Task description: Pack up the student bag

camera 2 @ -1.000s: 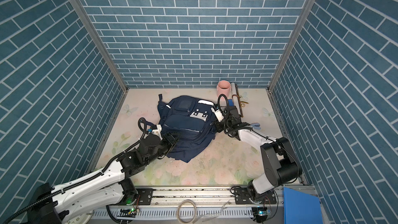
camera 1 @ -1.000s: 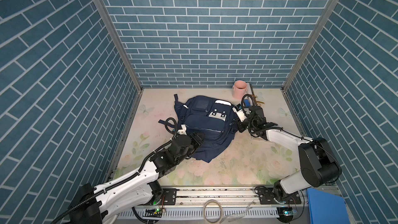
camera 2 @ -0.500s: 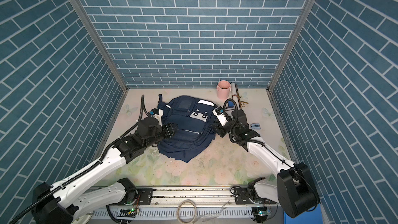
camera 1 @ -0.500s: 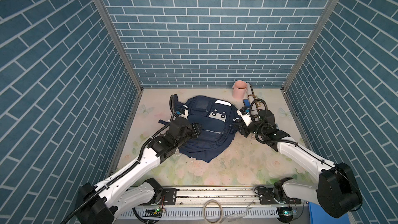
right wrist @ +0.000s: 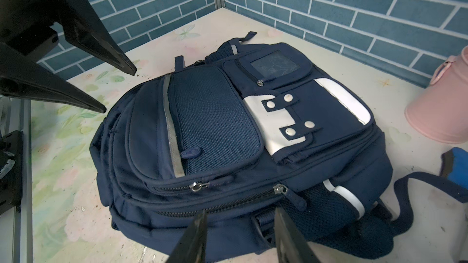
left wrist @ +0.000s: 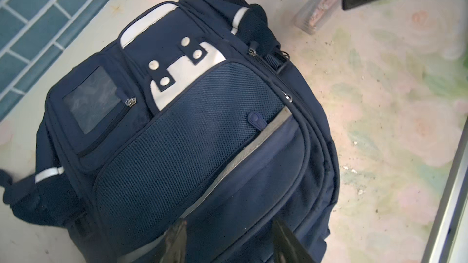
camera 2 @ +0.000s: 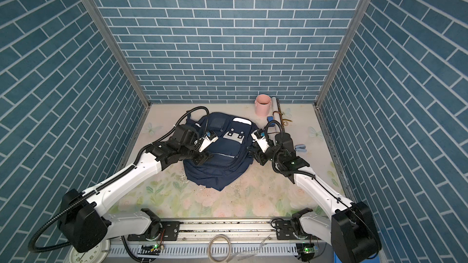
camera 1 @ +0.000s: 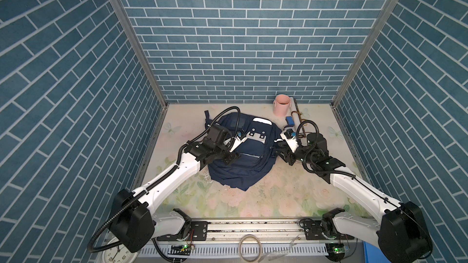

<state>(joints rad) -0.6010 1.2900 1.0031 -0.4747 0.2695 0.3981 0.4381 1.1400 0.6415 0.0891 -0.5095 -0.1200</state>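
The student bag (camera 1: pixel 247 159) (camera 2: pixel 222 158) is a navy backpack lying flat, front up, in both top views, its zips closed. My left gripper (camera 1: pixel 231 158) (camera 2: pixel 205 159) hangs open over its left side. In the left wrist view, that gripper (left wrist: pixel 229 226) spans the fabric below the mesh pocket of the bag (left wrist: pixel 192 135) and holds nothing. My right gripper (camera 1: pixel 275 148) (camera 2: pixel 250 151) is open at the bag's right edge. In the right wrist view, it (right wrist: pixel 240 213) straddles the side below the main zip of the bag (right wrist: pixel 217 127), and the left gripper (right wrist: pixel 117 91) shows across it.
A pink cup (camera 1: pixel 281 105) (camera 2: pixel 262 104) stands at the back right, with a blue object (camera 1: pixel 290 120) and a white roll (camera 1: pixel 293 103) beside it. A clear pencil case (left wrist: pixel 320 8) lies right of the bag. Brick walls enclose three sides; a rail (camera 1: pixel 253 226) runs along the front.
Both grippers have opened wider. The left gripper has moved from the bag's lower left edge up over its left side. The right arm has stretched out, its gripper staying at the bag's right edge.
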